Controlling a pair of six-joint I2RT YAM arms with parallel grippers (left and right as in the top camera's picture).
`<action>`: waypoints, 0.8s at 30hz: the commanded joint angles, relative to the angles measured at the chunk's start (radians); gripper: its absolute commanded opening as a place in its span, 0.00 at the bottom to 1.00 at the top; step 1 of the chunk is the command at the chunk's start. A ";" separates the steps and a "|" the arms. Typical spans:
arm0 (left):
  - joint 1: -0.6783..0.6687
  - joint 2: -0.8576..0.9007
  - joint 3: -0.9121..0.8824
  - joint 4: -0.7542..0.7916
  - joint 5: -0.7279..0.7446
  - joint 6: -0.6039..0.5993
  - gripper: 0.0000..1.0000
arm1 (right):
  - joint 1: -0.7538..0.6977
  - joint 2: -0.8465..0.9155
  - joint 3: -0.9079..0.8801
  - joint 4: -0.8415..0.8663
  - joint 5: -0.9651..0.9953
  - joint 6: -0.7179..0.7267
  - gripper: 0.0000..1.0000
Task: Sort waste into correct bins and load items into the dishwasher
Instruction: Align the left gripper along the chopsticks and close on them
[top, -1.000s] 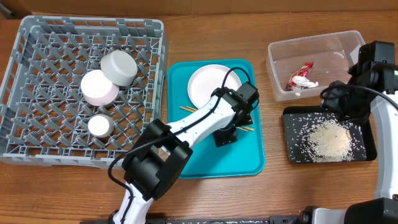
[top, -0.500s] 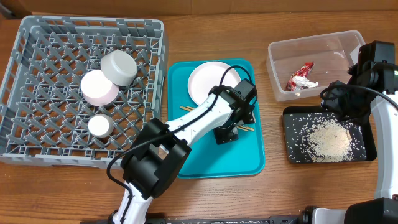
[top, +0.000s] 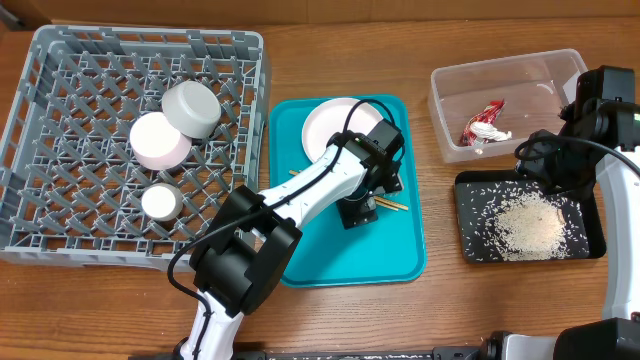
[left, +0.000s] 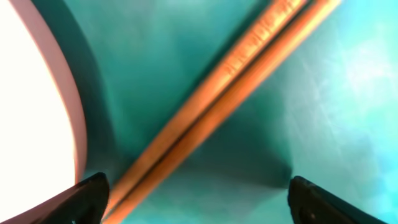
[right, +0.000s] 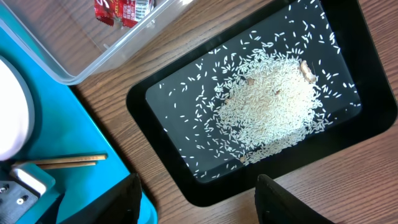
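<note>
Waste's sorted: snack wrapper (top: 485, 122) in the clear tub (top: 450, 80), rice (top: 525, 225) on the black tray (top: 592, 240). Pink bowl (top: 160, 140), grey bowl (top: 192, 107) and cup (top: 160, 202) sit in the dish rack (top: 60, 230). Your left gripper (left: 199, 205) straddles the chopsticks (left: 217, 106) on the teal tray (top: 400, 255), fingers wide, with the plate (top: 325, 130) beside. Right gripper (right: 202, 205) is spread, empty.

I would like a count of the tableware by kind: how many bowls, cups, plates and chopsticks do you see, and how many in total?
bowls: 2, a grey bowl and a pink bowl
cup: 1
plate: 1
chopsticks: 2
total: 6
</note>
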 joint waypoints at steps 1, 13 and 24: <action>0.004 -0.015 0.017 0.028 -0.023 0.013 0.97 | -0.002 -0.021 0.024 0.002 0.006 0.001 0.61; 0.009 -0.015 -0.008 0.038 0.032 0.013 0.91 | -0.002 -0.021 0.024 -0.002 0.006 0.001 0.61; 0.009 -0.015 -0.069 0.016 0.032 0.012 0.84 | -0.002 -0.021 0.024 -0.003 0.006 0.001 0.60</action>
